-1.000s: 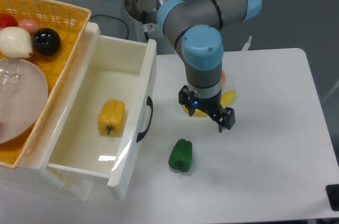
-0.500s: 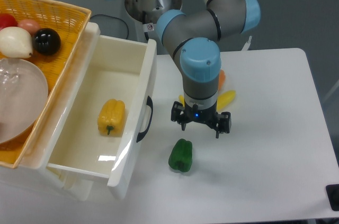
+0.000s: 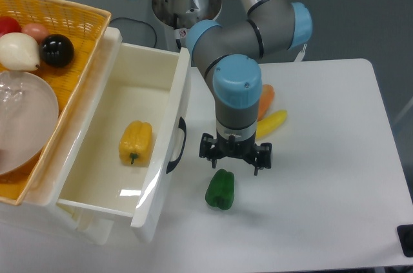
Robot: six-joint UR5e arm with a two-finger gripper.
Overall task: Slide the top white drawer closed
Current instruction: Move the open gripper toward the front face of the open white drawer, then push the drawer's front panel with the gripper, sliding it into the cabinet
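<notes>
The top white drawer (image 3: 164, 176) stands pulled far out toward the right, its curved black handle (image 3: 177, 146) on the front panel. A yellow bell pepper (image 3: 135, 142) lies inside it. My gripper (image 3: 235, 156) hangs just right of the drawer front, a short gap from the handle, directly above a green bell pepper (image 3: 220, 189). Its fingers (image 3: 207, 152) are spread wide, open, with nothing between them.
A wicker basket (image 3: 77, 18) with a glass bowl (image 3: 22, 118) and round fruits sits on top of the cabinet at the left. A yellow item (image 3: 271, 122) and an orange item (image 3: 264, 97) lie behind the arm. A dark object (image 3: 406, 239) is at the table's right front corner.
The gripper has moved left toward the drawer front and turned, so its fingers now line up left to right. Drawer and peppers have not moved.
</notes>
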